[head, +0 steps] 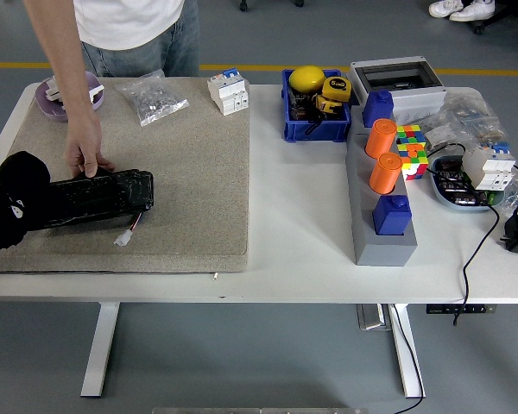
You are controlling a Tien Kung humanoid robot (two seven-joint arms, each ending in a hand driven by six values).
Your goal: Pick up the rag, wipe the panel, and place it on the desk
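Light was bright, even and diffuse, seemingly from overhead; the white table (302, 224) showed no harsh glare; shadows were soft and short, tucked beside the grey rectangular block (382, 233); the black crumpled rag (10, 207) lost detail in darkness; focus stayed sharp throughout, with slight bowing at the edges.

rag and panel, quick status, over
Left hand at table's left edge, wrapped in black rag. Rag at left end of panel. Person's hand steadies panel's far edge. Right hand out of view.
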